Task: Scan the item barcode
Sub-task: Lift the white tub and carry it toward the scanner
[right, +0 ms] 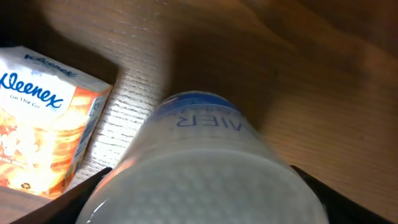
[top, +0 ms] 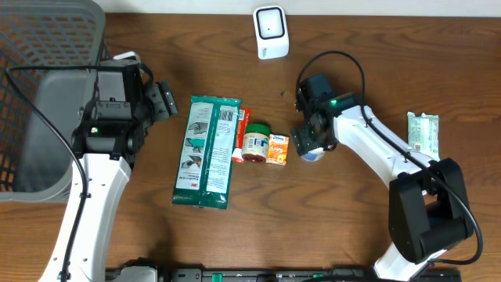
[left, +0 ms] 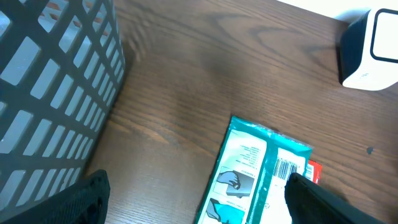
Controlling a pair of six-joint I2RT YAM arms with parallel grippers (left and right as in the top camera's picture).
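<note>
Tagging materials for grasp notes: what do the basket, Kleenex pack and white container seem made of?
The basket looks like grey moulded plastic, matte, with an open lattice. The Kleenex pack seems printed card or film, slightly glossy; unclear which. The white container is likely frosted translucent plastic, going by its dimpled top.

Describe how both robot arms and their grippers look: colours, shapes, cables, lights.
The left arm and right arm match: smooth white links joined by blocky black joint housings. The left gripper and right gripper are black, two-fingered, each with a small green light near the wrist. A thin black cable loops beside each arm.
</note>
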